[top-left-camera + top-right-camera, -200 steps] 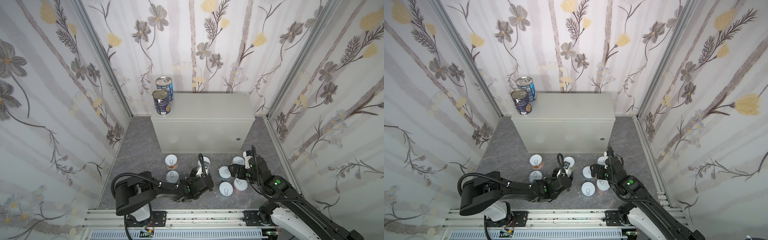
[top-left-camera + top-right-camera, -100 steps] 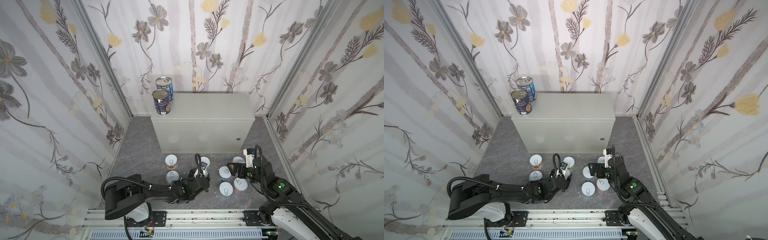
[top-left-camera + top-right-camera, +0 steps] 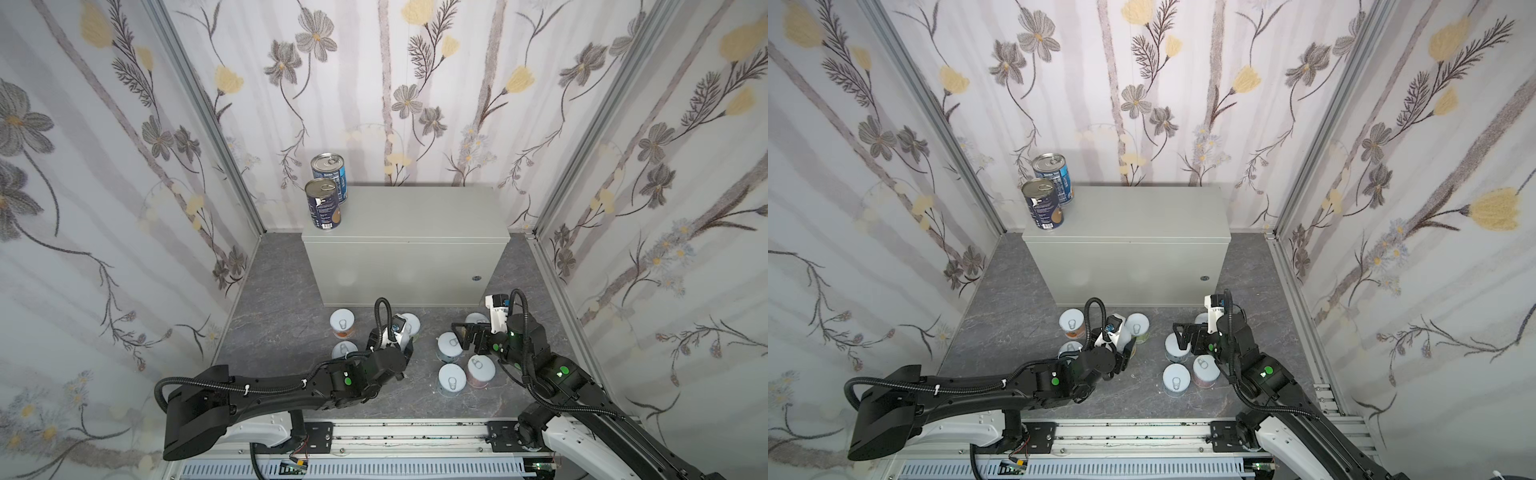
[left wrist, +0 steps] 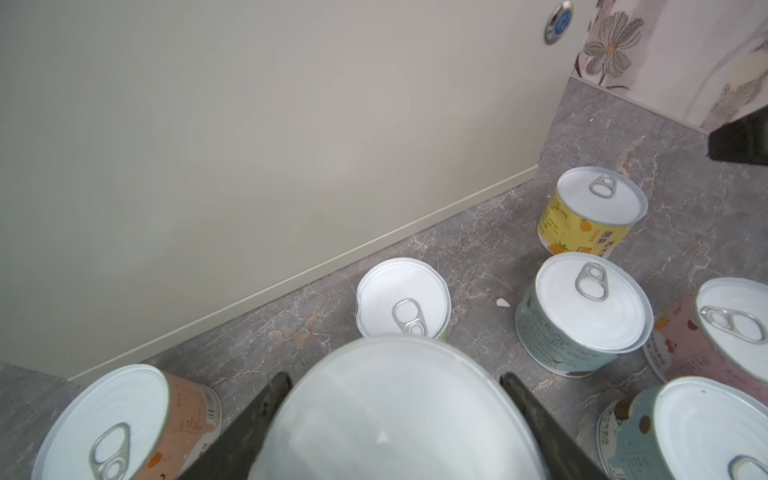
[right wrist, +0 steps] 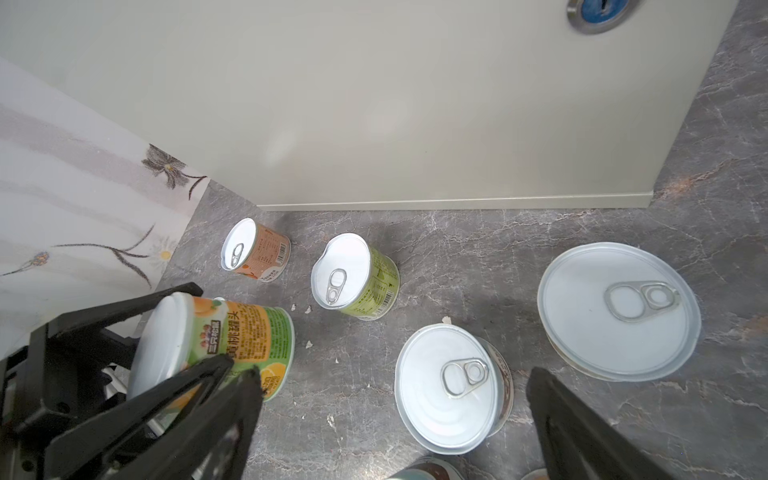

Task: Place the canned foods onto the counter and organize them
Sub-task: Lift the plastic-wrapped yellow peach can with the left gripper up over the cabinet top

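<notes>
Dark marbled floor (image 3: 282,299), floral walls (image 3: 124,166). Left claw (image 4: 392,384): clenched on one short white-lidded can (image 4: 395,424). Right claw (image 5: 390,376): released, spread wide, hovering over a cluster of short cans (image 5: 449,382). Seven short cans in all stand loose on floor, before grey desk (image 3: 415,216). Two tall dark-blue cans (image 3: 324,205) upright at desk's left end.

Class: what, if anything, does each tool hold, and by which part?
The left tool holds an orange-and-green can across its sides, near the white top. The right tool is open, holding nothing.
</notes>
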{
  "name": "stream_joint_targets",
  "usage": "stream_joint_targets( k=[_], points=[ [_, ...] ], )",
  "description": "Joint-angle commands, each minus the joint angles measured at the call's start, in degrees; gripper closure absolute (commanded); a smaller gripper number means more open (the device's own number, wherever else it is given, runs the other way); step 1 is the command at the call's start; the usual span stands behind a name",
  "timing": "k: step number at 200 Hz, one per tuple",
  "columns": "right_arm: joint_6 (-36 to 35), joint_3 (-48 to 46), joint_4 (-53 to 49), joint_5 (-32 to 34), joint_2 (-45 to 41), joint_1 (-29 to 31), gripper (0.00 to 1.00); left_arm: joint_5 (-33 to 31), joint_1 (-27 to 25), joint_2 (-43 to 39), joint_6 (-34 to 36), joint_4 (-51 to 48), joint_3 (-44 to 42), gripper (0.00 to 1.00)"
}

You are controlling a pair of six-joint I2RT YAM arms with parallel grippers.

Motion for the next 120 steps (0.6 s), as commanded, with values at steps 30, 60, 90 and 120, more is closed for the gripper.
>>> stream_joint_targets(
  k=[30, 60, 90, 120],
  points=[
    [-0.63, -1.1, 8.8, -0.31, -2.11, 0.13, 0.0, -4.3, 1.4, -4.67, 0.35, -6.16, 6.69, 1.0],
    [0.19, -2.37, 13.48, 1.34, -3.95, 0.21, 0.0, -0.98, 3.18, -7.94, 0.0, -7.74, 9.1, 1.0],
    [0.49, -4.03, 18.67, 2.03, -5.79, 0.18, 0.0, 2.12, 4.96, -9.79, 0.22, -12.7, 14.23, 1.0],
    [0.63, -5.47, 24.22, 0.34, -7.3, 0.21, 0.0, 2.96, 6.06, -10.61, 2.45, -15.9, 19.43, 1.0]
  ],
)
